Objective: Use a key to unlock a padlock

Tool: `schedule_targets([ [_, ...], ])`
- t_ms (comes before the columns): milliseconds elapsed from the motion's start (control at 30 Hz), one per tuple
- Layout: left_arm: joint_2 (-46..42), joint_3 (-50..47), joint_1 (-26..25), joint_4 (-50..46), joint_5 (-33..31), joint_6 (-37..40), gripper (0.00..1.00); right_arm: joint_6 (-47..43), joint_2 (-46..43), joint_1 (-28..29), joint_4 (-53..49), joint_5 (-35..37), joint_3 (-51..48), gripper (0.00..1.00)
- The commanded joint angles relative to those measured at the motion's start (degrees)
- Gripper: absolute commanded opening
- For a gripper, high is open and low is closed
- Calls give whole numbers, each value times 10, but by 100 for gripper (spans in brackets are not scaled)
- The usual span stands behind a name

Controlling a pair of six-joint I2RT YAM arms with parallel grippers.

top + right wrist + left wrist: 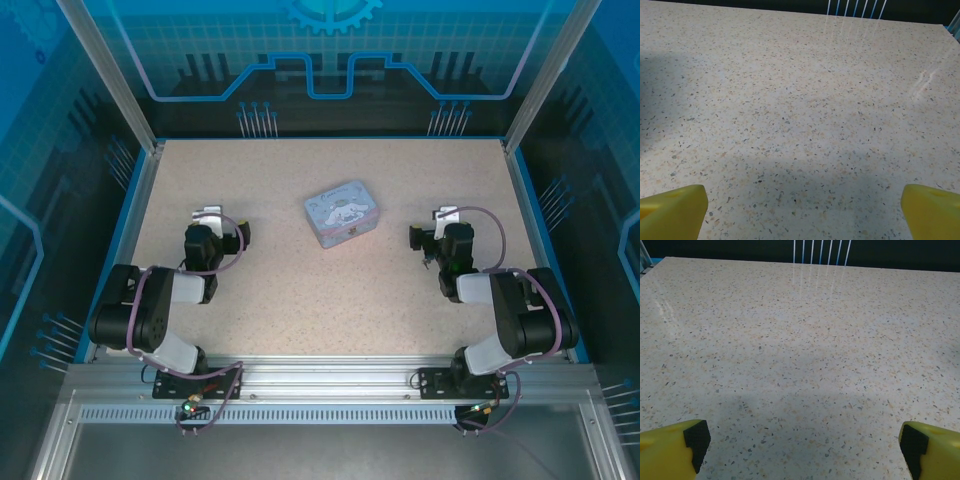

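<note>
Top external view gives me the pale blue tin just toward 12 o'clock from the centre of the table, with the left gripper well apart at its 9 o'clock and the right gripper well apart at its 3 o'clock. A dark speck on the tin's 6 o'clock wall may be the padlock, but it is too small for me to tell, and I cannot pick out the key. On the wrist cameras the left fingers and right fingers stand spread wide above bare speckled tabletop, pinching nothing.
</note>
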Motion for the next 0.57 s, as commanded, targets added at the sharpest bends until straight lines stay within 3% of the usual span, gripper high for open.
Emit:
schedule_targets([
  [0, 3, 10, 4, 1, 15, -3, 99, -7, -3, 2, 12, 1, 10, 100],
  [533, 4, 11, 3, 0, 13, -3, 99, -6, -3, -10, 9, -28, 11, 100],
])
